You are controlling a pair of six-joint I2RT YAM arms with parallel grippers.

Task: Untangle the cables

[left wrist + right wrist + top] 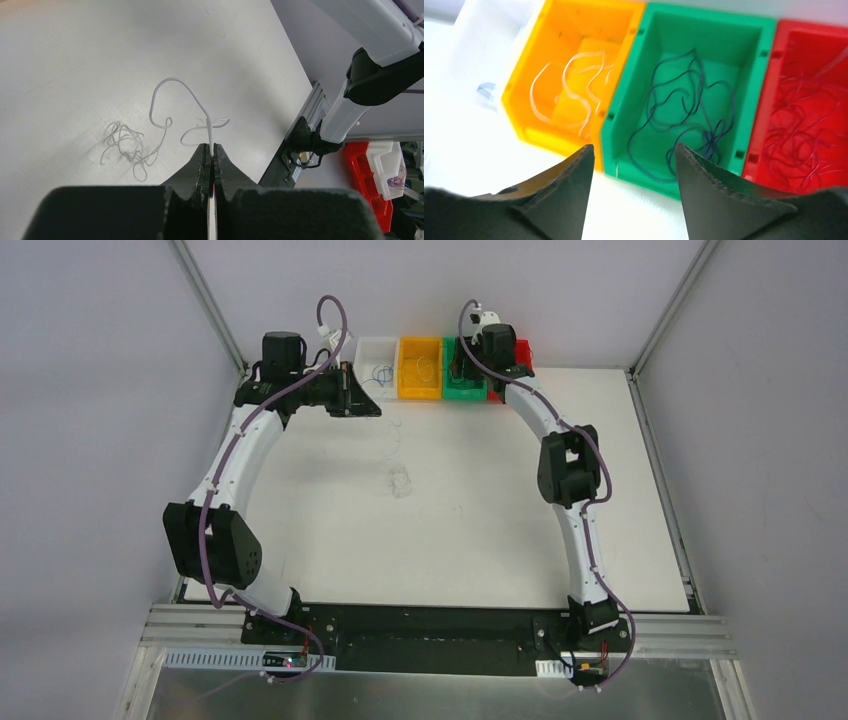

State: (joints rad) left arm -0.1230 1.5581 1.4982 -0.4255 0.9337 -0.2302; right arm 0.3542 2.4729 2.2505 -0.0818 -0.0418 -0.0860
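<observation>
We see a thin white cable point(170, 79) pinched in the closed left gripper point(210, 147), arching and curling down toward a small pale tangle point(125, 145) on the table point(60, 60). Our right gripper point(633, 147) hangs with its fingers spread and nothing between them, above the green bin point(704, 15) of dark blue cables point(684, 100). Beside it, the yellow bin point(589, 22) holds white cables point(569, 87) and the red bin point(814, 42) holds reddish cables point(804, 125).

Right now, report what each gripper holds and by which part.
Left gripper: shut on a white cable, pinched partway along, its loops free beyond the fingertips. Right gripper: open above the green bin, holding nothing.
</observation>
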